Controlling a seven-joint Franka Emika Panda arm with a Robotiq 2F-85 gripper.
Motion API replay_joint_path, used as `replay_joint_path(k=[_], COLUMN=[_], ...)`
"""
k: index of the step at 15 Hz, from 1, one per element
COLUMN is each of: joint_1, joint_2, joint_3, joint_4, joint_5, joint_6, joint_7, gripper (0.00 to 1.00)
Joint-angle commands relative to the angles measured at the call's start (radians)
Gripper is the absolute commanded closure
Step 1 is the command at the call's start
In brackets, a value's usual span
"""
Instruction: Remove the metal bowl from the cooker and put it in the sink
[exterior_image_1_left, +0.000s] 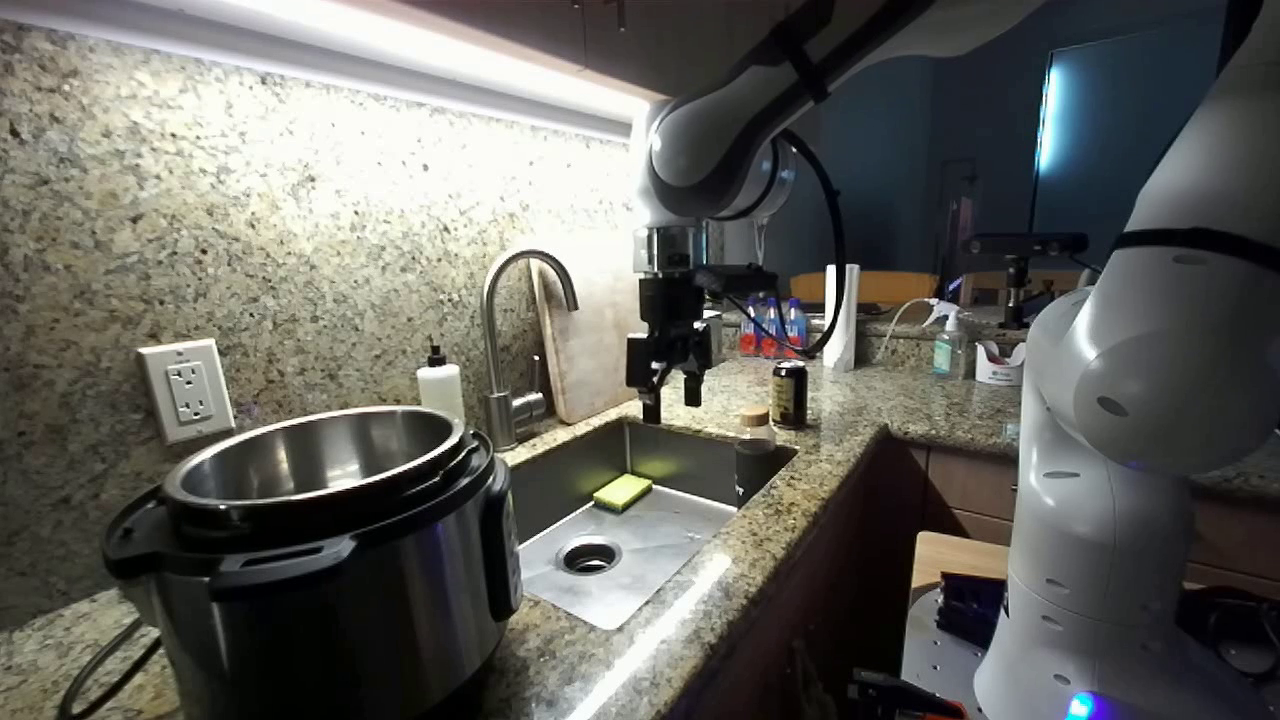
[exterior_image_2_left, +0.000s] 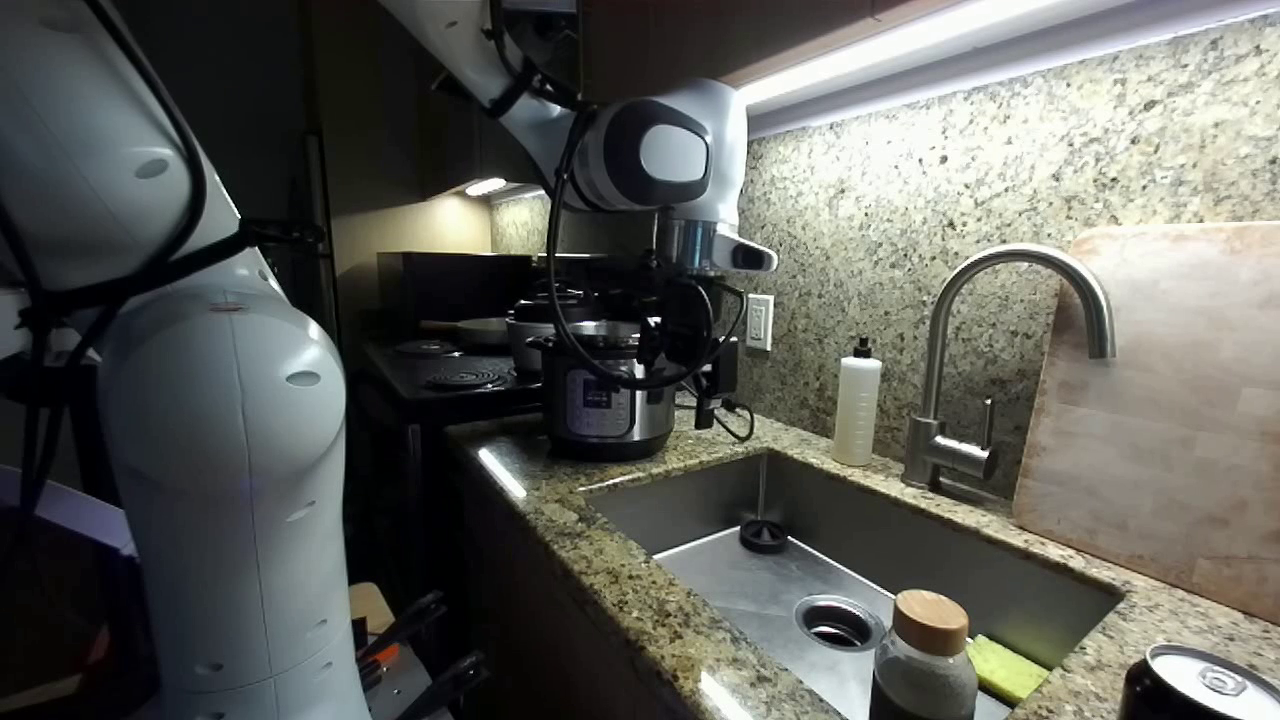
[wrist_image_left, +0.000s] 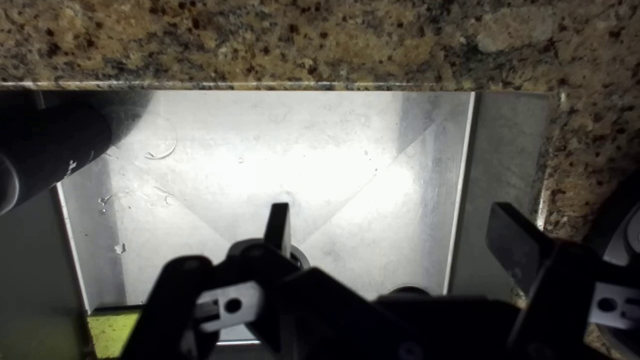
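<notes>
Evidently, the gripper (wrist_image_left: 392, 222) hung spread and empty above the steel sink (exterior_image_1_left: 645, 555). The stainless-steel inner pot (exterior_image_1_left: 320, 455) stood beyond the sink's end, inside the pressure cooker (exterior_image_1_left: 330, 615); a sideways reach seemed necessary.

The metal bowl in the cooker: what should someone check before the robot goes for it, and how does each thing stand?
1. The hand is open and empty: ok; its jaws stand apart with nothing between them.
2. The metal bowl is uncovered, its edge showing above the cooker: ok.
3. The bowl is empty: cannot tell; its bottom is hidden.
4. The hand is over the bowl: not ok; in the wrist view it hangs above the sink.
5. The sink is free of other things: not ok; a yellow sponge and a wooden-capped bottle are in it.
</notes>
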Motion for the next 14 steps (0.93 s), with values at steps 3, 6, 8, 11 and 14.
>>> replay_joint_path(k=[3, 6, 8, 11, 14], joint_1=[0.013, 0.029, 0.039, 0.053, 0.065], joint_2=[-0.005, -0.002, -0.002, 0.003, 0.01], joint_3=[0.038, 0.066, 0.084, 0.109, 0.136], joint_4=[0.028, 0.055, 0.071, 0.1, 0.132], joint_5=[0.02, 0.044, 0.061, 0.083, 0.082], joint_6=[-0.014, -0.02, -0.017, -0.018, -0.024], joint_7=[0.008, 0.057, 0.088, 0.117, 0.154], gripper=[0.0, 0.0, 0.0, 0.0, 0.0])
